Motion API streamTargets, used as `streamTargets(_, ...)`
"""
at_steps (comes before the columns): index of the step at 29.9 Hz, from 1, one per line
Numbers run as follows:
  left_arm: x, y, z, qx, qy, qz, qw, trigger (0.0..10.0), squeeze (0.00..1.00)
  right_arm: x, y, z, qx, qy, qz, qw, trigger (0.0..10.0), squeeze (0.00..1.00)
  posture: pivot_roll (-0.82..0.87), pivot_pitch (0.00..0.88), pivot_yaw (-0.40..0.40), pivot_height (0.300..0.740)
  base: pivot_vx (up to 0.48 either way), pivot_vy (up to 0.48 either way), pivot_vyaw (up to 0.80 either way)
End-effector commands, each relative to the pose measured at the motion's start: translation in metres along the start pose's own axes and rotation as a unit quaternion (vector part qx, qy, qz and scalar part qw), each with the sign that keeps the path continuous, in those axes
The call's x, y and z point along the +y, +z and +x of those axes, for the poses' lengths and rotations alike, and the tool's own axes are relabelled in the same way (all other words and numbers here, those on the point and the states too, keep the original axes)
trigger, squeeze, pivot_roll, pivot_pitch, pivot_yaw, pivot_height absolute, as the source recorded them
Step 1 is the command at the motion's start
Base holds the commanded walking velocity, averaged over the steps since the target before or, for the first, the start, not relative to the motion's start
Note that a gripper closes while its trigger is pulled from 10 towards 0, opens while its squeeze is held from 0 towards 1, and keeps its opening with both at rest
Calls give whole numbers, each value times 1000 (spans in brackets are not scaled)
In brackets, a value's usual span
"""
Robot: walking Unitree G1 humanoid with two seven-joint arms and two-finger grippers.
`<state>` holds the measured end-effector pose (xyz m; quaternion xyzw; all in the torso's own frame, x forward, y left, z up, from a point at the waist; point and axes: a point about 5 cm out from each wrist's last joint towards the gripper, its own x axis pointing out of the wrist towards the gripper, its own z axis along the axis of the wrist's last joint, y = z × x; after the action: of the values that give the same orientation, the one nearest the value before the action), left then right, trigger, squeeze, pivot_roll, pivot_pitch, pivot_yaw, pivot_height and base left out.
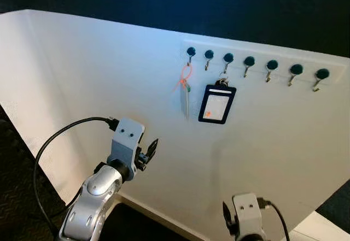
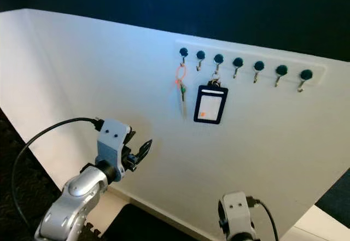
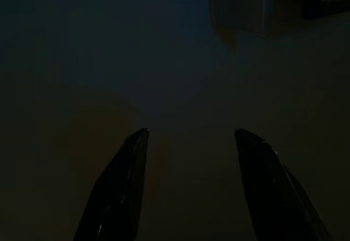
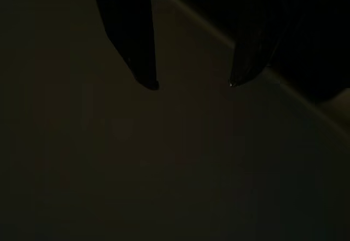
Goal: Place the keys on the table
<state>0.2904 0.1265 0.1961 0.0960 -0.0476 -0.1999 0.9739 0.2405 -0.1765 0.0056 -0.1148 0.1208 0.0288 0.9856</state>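
I'm on the reach: left gripper, fingers apart, sits at seven o'clock from the keys; next, rise and close on them.

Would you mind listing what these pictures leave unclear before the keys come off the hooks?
- Keys: head views, too small to count or see how they are attached.
- Badge holder: its print is too small to read.
- Right gripper: cut off by the head views' bottom edge.
- Both wrist views: too dark for the surroundings.

A black badge holder hangs from a hook rail on the white wall.
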Motion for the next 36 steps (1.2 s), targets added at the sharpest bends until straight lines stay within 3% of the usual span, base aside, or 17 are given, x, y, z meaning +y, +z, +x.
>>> streamTargets(1,-1,-8,1,23,9,4,1000,10000,0,2,-29,-12,60,16,-17,998,10000,0,95,126,12,740,0,0,0)
streamTargets(4,0,-19,0,43,32,-4,999,10000,0,1,-63,-29,141,27,-56,988,10000,0,93,125,11,740,0,0,0)
streamTargets(5,0,-19,0,43,32,-4,999,10000,0,1,-63,-29,141,27,-56,988,10000,0,93,125,11,740,0,0,0)
streamTargets(7,-1,-15,1,32,45,-13,998,10000,0,-3,-90,-47,210,37,-95,972,10000,0,100,124,7,740,0,0,0)
streamTargets(10,-3,4,13,-1,39,-8,999,10000,0,-7,-105,-63,247,45,-115,961,10000,0,112,125,-3,740,0,0,0)
streamTargets(14,-3,19,25,-25,32,-10,999,10000,0,-6,-106,-63,246,45,-110,962,10000,0,115,128,-4,740,0,0,0)
streamTargets(18,-2,57,50,-79,17,-8,997,10000,0,-3,-97,-53,220,43,-99,970,10000,0,109,133,1,740,0,0,0)
streamTargets(19,-2,57,50,-79,17,-8,997,10000,0,-3,-97,-53,220,43,-99,970,10000,0,109,133,1,740,0,0,0)
streamTargets(22,3,82,66,-98,3,-19,995,10000,0,3,-91,-45,199,41,-92,975,10000,0,97,141,20,740,0,0,0)
streamTargets(27,15,108,70,-122,-30,-60,990,10000,0,8,-87,-42,185,37,-82,979,10000,0,90,146,34,740,0,0,0)
streamTargets(28,18,117,66,-129,-74,-76,986,10000,0,9,-87,-43,183,36,-79,979,10000,0,92,150,38,740,0,0,0)
streamTargets(30,20,122,64,-132,-100,-83,983,10000,0,10,-88,-44,183,35,-76,980,10000,0,99,152,38,740,0,0,0)
streamTargets(36,23,129,68,-135,-110,-98,980,10000,0,11,-89,-45,185,38,-77,979,10000,0,109,152,35,740,0,0,0)
